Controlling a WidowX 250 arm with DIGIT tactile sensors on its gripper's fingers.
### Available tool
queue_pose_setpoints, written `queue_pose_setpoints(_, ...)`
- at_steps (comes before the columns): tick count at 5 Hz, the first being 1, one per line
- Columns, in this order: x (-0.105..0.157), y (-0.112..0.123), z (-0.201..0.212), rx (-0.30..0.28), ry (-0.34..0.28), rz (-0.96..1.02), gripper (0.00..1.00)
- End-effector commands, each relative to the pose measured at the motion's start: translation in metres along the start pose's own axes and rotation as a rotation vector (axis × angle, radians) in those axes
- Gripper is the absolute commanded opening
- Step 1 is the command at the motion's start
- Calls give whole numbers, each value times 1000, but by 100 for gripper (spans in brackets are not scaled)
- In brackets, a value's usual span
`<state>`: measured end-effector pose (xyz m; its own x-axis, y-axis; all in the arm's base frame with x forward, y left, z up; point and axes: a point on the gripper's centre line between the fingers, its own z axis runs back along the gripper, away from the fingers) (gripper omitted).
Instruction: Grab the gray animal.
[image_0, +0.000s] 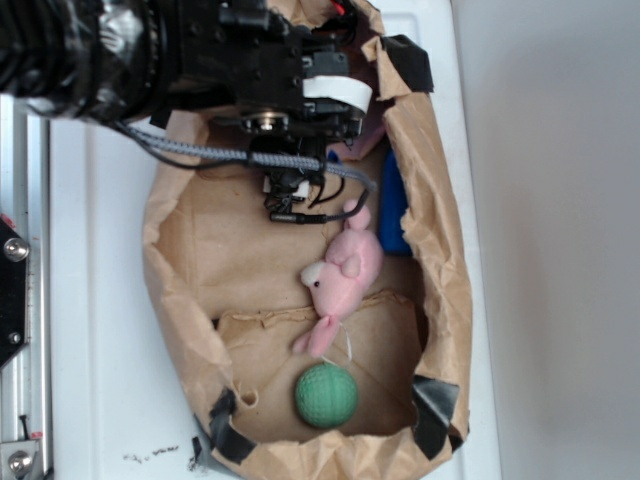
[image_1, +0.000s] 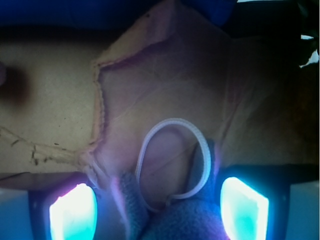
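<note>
The gray animal (image_1: 187, 222) fills the bottom of the wrist view as dark fuzzy plush, and its pale string tail (image_1: 175, 121) loops over the brown paper. My gripper (image_1: 159, 210) is open, one glowing finger (image_1: 72, 212) on each side of the plush, with a gap still visible on the left side. In the exterior view the gripper (image_0: 285, 203) points down into the upper part of the paper-lined bin (image_0: 170, 300), and the arm hides the gray animal there.
A pink plush animal (image_0: 345, 270) lies just below and right of the gripper. A green ball (image_0: 326, 395) rests near the bin's lower end. A blue object (image_0: 393, 215) sits against the right wall. Crumpled paper walls ring the bin.
</note>
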<state>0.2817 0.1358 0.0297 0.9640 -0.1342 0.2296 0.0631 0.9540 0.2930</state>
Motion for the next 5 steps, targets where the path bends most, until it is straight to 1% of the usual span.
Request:
queue_pose_setpoints(1, -9, -2, 17, 9, -10, 44, 0)
queue_pose_setpoints(4, -7, -1, 17, -6, -9, 46, 0)
queue_pose_setpoints(5, -9, -4, 17, 0, -9, 42, 0)
